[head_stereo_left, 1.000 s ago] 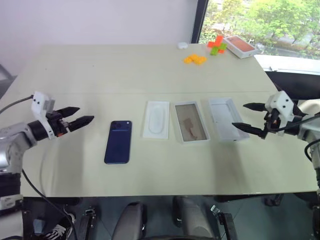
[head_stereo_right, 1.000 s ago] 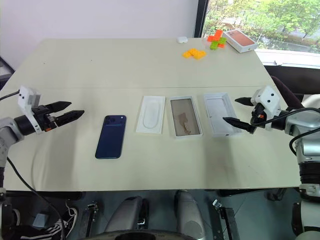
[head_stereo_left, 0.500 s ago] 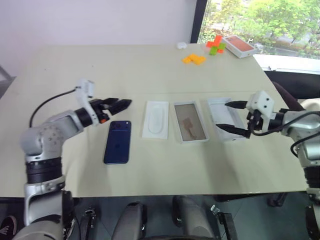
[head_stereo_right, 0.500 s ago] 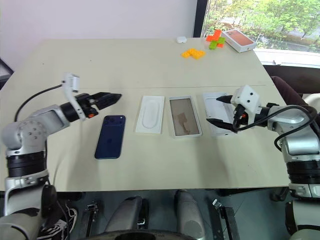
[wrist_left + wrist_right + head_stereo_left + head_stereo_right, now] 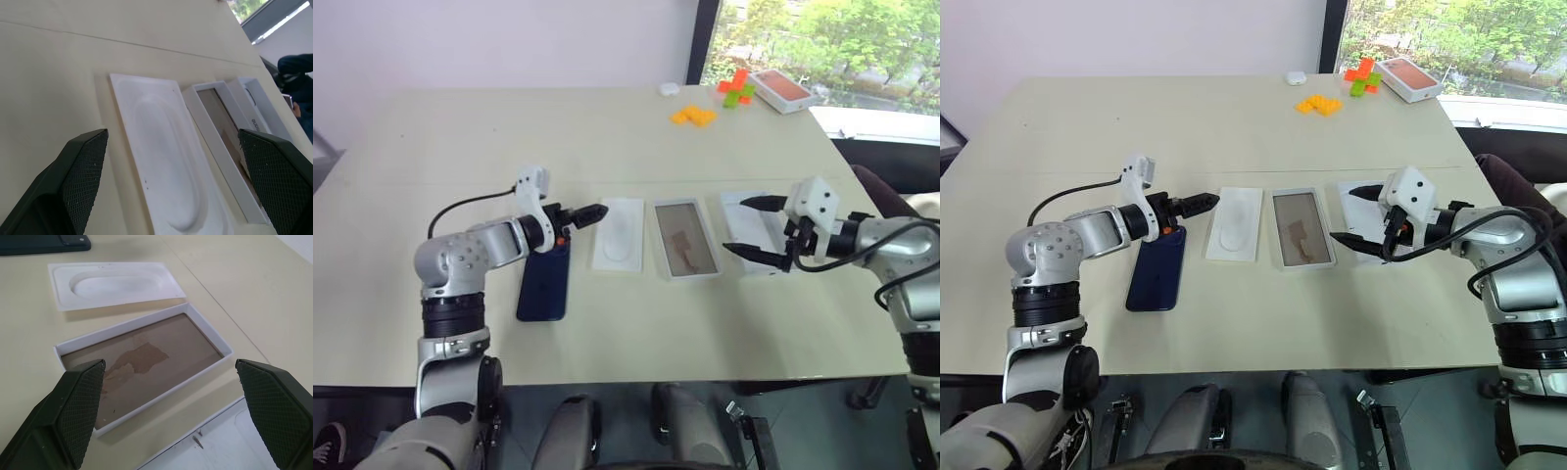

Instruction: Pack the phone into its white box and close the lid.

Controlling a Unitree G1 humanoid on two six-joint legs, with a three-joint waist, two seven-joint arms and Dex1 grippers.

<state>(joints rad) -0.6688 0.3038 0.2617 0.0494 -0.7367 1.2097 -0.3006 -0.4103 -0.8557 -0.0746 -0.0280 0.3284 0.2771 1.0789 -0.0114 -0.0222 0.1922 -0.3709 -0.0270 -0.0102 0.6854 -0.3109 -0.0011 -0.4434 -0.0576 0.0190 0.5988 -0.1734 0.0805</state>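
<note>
Phone (image 5: pixel 1157 271) lies flat on tabletop (image 5: pixel 1234 127), back up, near the front edge, left of centre. We see it not yet packed.

Next to it toward the right edge, in a row: flat white insert (image 5: pixel 1236 223) w/ oval recess, then white box (image 5: pixel 1301 228) w/ tan floor showing, then lid (image 5: pixel 752 231), open side up. All three sit apart from phone and just beside each other. Box is empty.

Far right corner: orange-topped white box (image 5: pixel 1410 77), some orange and green blocks (image 5: pixel 1320 104), a small white object (image 5: pixel 1296 76). Well apart from the work, not ours.

Risks, our judgement:
- Left gripper (image 5: pixel 590 211) hangs above phone's far end, pointing toward the insert. If it comes down there it may catch the insert instead of phone.
- Phone is slim and glossy, flat on tabletop; little edge to bite, so it could skid or slip out.
- Box is barely larger than phone; a tilted drop could leave phone propped on the rim, and lid wouldn't seat.

Jaws: left gripper's spread wide, nothing between them, touching nothing. Right gripper (image 5: pixel 754 227) hovers over lid's left side; jaws wide apart, empty, no contact we can make out.
</note>
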